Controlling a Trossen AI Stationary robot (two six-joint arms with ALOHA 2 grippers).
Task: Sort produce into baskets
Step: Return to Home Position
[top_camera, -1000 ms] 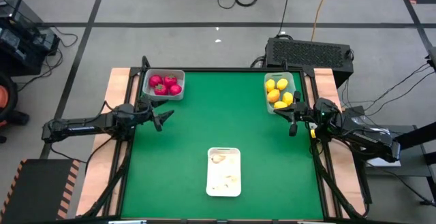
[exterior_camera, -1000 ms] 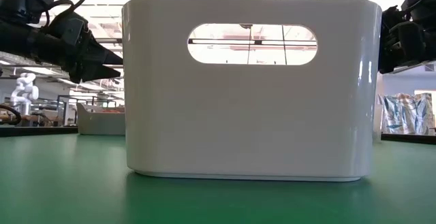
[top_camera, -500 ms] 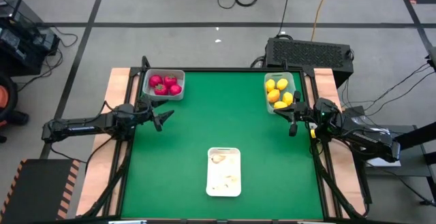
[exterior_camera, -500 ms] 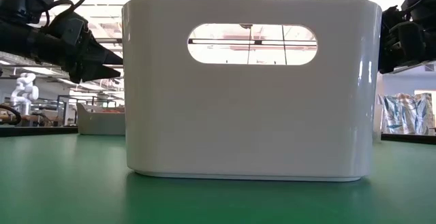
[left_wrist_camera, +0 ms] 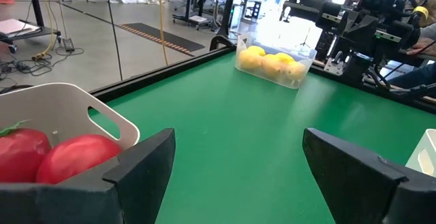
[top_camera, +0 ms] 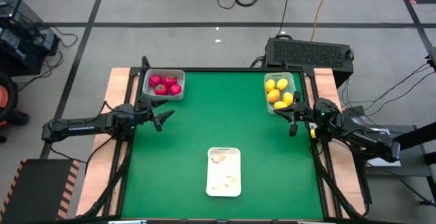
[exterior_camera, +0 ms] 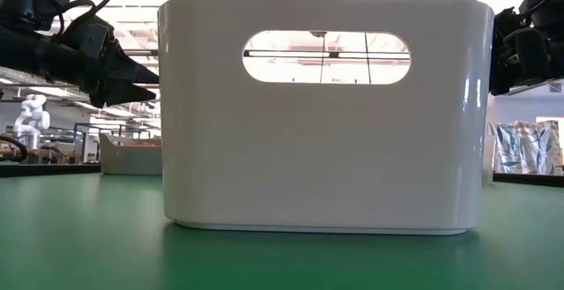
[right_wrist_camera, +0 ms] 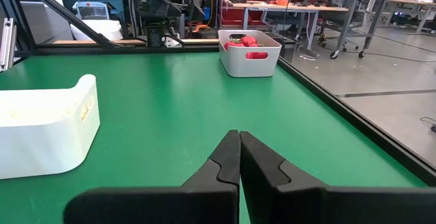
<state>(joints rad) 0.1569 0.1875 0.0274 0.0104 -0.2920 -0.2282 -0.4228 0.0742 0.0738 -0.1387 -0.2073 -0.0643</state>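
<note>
white tub [exterior_camera: 322, 149] with small pale pieces [top_camera: 219, 158] at near middle of green table [top_camera: 204, 125], left gripper [top_camera: 165, 119] at left edge, jaws apart, right gripper [top_camera: 293, 130] at right edge, jaws together, red produce [top_camera: 165, 85] in grey tub [top_camera: 163, 97] far left, lemons [top_camera: 278, 93] in green-tinted tub [top_camera: 291, 81] far right

Lemons [top_camera: 279, 92] in right basket [top_camera: 280, 75], tomatoes [top_camera: 165, 85] in left

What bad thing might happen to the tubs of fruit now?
1. The left gripper hangs open right beside the grey tub of red pieces; a careless swing might knock it.
2. The right gripper, shut, sits close to the lemon tub at the table edge; a bump might tip the lemons out.
</note>
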